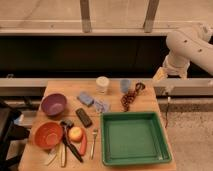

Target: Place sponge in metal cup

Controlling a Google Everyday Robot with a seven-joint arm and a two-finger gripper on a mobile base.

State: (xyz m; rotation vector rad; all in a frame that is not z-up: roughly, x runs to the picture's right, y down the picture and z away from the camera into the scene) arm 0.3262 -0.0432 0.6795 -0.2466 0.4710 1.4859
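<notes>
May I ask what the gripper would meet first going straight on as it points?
The gripper points down just off the table's right edge: probably the floor, though depth is unclear; possibly that edge.

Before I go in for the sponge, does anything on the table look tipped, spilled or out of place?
Nothing stands out. The metal cup stands upright at the back, the sponge lies flat beside the cloth, and no spill shows. The gripper hangs beyond the table's right rear corner, touching nothing.
</notes>
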